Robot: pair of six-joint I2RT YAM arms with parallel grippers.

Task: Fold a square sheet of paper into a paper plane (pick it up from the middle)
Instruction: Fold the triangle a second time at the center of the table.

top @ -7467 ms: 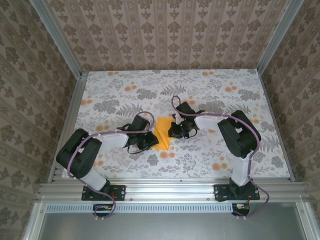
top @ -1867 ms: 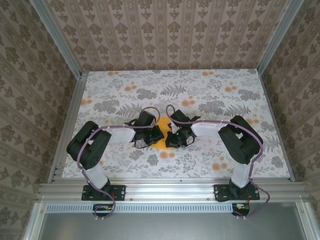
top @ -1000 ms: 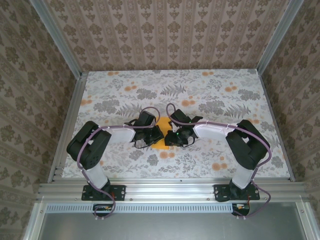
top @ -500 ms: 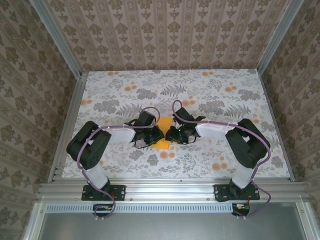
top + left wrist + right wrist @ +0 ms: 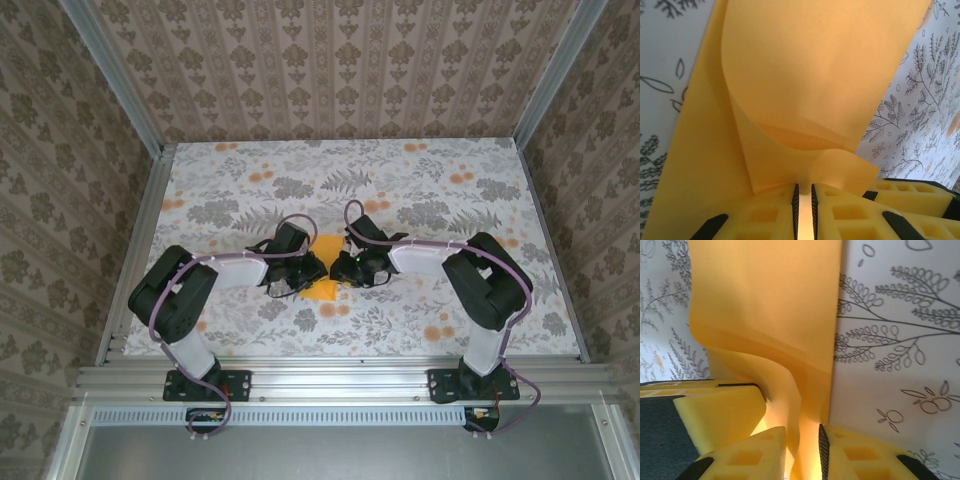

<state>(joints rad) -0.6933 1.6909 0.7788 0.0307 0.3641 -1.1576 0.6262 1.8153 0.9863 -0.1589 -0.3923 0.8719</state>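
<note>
Paper [image 5: 322, 290], long axis near-to-far

The square sheet of paper [image 5: 805, 75] is seen as thin, smooth, matt paper, faintly translucent where curled. The pads [image 5: 765, 215] of the left gripper [image 5: 803, 192] and the right gripper [image 5: 802, 435] are moulded matt, with square recesses. The table [image 5: 420, 300] is covered in matt floral print; brushed metal rails [image 5: 330, 378] are seen at 6 o'clock.
</note>
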